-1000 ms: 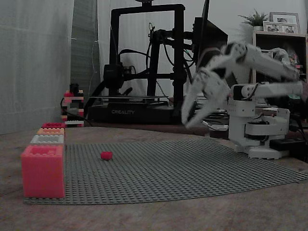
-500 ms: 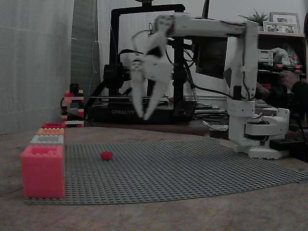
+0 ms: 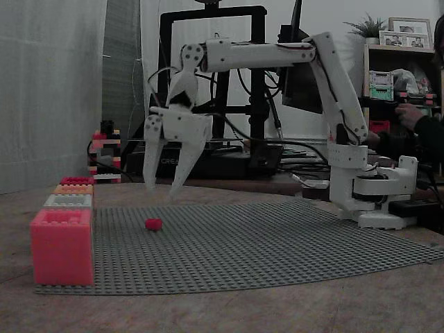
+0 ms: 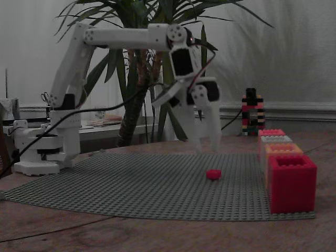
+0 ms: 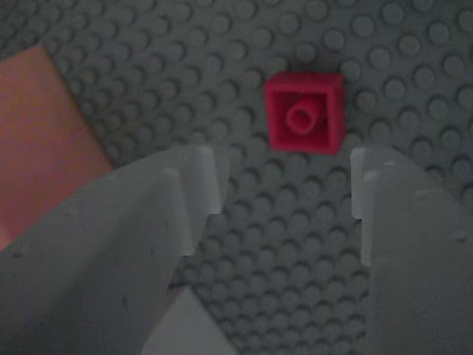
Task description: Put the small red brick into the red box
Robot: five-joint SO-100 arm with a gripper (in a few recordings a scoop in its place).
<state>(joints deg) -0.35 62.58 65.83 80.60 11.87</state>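
Note:
The small red brick lies on the grey studded baseplate. In the wrist view the brick sits just beyond the fingertips, nearer the right finger. My gripper hangs open a little above the brick, pointing down, with nothing between its fingers. The red box stands at the near end of the row of boxes; in the other fixed view the red box is at the row's far end.
The row also has a salmon-pink box, a grey box and an orange box. A small brick tower and a 3D printer stand behind the plate. The arm's base sits at right.
The arm has swung from the right across to the left and come down, so the open gripper now hangs just above the small red brick. The brick has not moved.

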